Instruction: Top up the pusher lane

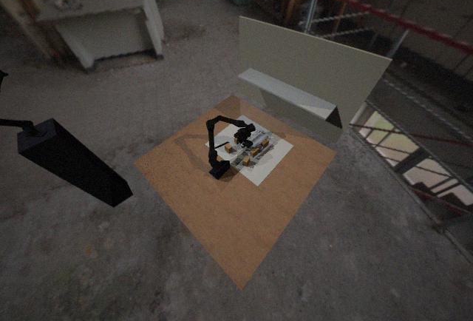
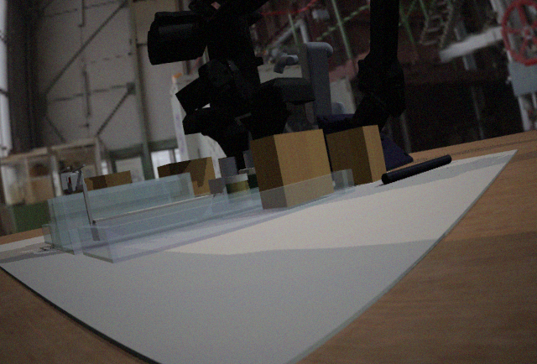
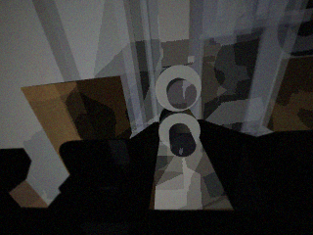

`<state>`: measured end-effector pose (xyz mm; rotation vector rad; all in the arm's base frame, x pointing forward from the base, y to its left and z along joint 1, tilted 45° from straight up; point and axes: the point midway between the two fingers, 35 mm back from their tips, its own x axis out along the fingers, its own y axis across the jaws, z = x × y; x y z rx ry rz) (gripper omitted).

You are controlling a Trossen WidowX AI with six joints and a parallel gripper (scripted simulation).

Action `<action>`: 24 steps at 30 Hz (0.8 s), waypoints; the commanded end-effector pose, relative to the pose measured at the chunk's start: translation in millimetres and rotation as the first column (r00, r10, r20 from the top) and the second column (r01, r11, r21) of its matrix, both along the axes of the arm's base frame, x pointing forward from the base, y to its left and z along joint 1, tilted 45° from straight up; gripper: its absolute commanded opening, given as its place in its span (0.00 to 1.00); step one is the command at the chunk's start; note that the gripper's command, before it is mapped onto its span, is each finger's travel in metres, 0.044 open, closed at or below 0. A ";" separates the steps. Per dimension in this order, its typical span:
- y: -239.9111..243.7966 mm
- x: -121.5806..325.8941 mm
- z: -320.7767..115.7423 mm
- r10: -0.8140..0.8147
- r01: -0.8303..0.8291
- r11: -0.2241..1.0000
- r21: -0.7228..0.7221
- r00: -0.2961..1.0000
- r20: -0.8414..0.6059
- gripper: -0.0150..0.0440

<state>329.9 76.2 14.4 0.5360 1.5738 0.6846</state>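
Observation:
My gripper (image 1: 246, 143) (image 3: 177, 124) is shut on a jar (image 3: 163, 131) with a pale ring-shaped top. Another jar (image 3: 161, 90) with a like pale ring top stands directly beyond it, in the clear-walled lane (image 2: 121, 205) (image 3: 139, 83). The two tops are nearly in line and very close in the wrist view; whether the jars touch is unclear. The exterior view shows a low olive jar (image 2: 237, 186) with a pale lid below the fingers. The held jar's base, its height above the lane floor, the front stop and the pusher plate are hidden or too dark to tell.
Wooden blocks (image 2: 299, 167) (image 2: 357, 152) (image 2: 190, 174) (image 3: 105, 105) stand close around the lane, one left of the gripper in the wrist view. Another clear wall (image 3: 269, 83) stands to the right. A black rod (image 2: 416, 169) lies on the white mat (image 2: 260, 290) (image 1: 267, 170).

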 end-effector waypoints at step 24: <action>3.7 -0.3 -4.2 -0.005 0.005 1.000 0.008 1.000 0.011 0.25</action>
